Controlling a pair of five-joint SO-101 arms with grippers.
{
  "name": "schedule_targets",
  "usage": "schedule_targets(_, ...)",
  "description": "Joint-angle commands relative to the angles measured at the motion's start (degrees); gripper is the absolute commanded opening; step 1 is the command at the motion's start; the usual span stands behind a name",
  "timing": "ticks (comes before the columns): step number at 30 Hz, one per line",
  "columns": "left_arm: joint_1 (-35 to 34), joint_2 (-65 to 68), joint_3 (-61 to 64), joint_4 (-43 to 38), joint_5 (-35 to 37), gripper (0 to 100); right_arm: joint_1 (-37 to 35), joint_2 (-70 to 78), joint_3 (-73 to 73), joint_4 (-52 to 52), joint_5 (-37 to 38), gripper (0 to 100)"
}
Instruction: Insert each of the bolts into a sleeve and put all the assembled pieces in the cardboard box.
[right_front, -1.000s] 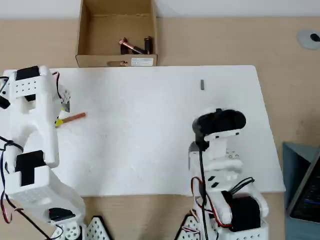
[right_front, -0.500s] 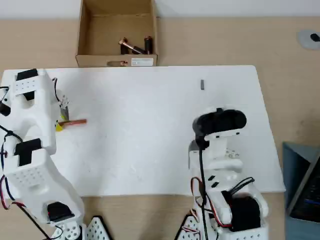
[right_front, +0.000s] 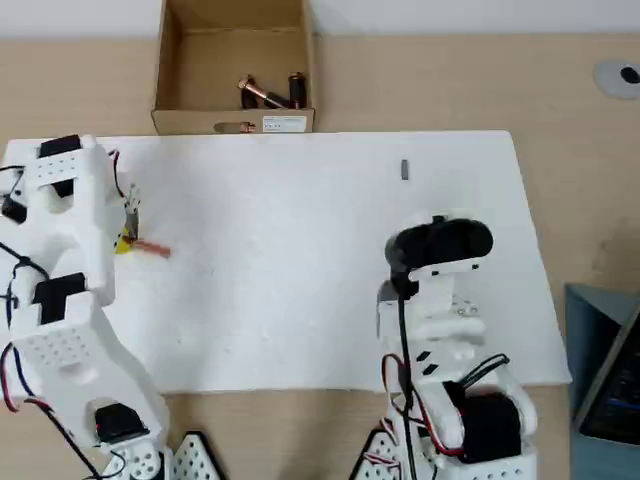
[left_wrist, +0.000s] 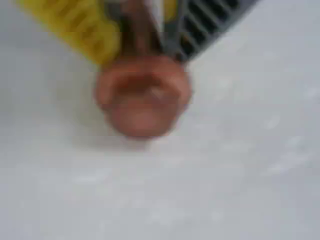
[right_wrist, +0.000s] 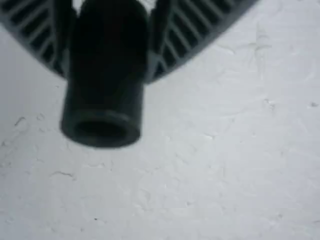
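Cardboard box (right_front: 172, 70) at 11 o'clock: some assembled pieces (right_front: 270, 92) in. Left end effector (right_front: 128, 232), 9 o'clock, clamped on bolt (right_front: 152, 248); right end effector (right_wrist: 107, 30) clamped on sleeve (right_wrist: 104, 100). Not mated yet. Small grey piece, 1 o'clock, on white mat (right_front: 300, 280).

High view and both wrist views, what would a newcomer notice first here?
The copper-coloured metal bolt clamped in the left end effector at the left edge of the white mat stands out first. Next comes the black tubular sleeve gripped by the right end effector over the mat. At the table's far side, the open cardboard box holds a few assembled pieces.
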Motion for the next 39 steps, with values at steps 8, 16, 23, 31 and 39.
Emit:
schedule_targets(8, -1.1, 2.6, -0.5, -0.3, 0.0, 0, 0.3, -0.4, 0.0, -1.8, -0.4, 0.9)
schedule_targets(16, -0.4, 2.6, -20.5, 12.9, -0.5, 0, 0.3, -0.5, -0.8, -1.6, -0.4, 0.9)
schedule_targets(23, 2.7, 2.6, -42.0, 23.6, -7.6, 0, 0.3, -0.5, -1.6, -1.5, -0.2, 0.9)
schedule_targets(31, 5.2, -7.4, -45.8, 23.6, -16.2, 0, 0.3, -0.5, -1.7, -1.4, -0.1, 0.9)
schedule_targets(39, 6.9, -23.7, -32.4, 23.6, -20.9, 0, 0.3, -0.5, -1.7, -1.4, -0.1, 0.9)
